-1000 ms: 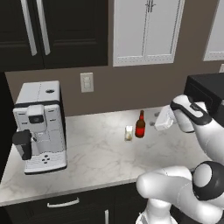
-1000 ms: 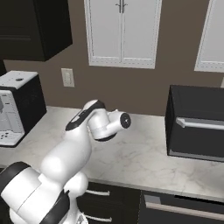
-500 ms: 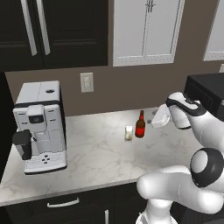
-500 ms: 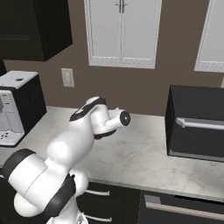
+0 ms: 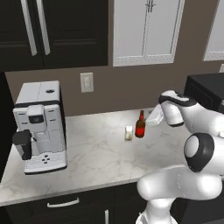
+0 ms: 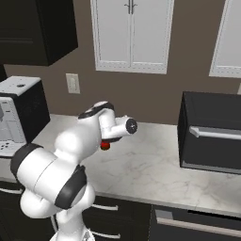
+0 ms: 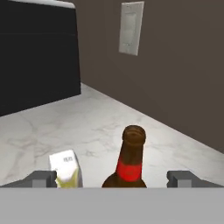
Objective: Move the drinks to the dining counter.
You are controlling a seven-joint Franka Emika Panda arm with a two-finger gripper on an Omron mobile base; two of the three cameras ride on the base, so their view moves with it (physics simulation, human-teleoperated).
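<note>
The shorter red bottle (image 5: 140,125) stands upright on the marbled worktop (image 5: 96,153), with the small whitish carton (image 5: 128,133) just to its left. My gripper (image 5: 153,117) hangs just right of the bottle, pointing at it. In the hand view the bottle (image 7: 131,162) rises between the two fingertips (image 7: 42,178) and a little ahead of them, and the carton (image 7: 65,169) sits beside the left one. My gripper (image 7: 112,180) is open and holds nothing. From the right base view only a red bit of the bottle (image 6: 105,146) shows below the arm. The wine bottle, paper cup and dining counter are out of view.
A white and black coffee machine (image 5: 39,124) stands at the left end of the worktop. A black microwave (image 6: 212,132) sits at the right end. A wall outlet (image 5: 86,82) is behind, with cabinets above. Open marble lies in front of the bottle.
My hand has edged a little left, closer to the red bottle. The bottle and carton have not moved.
</note>
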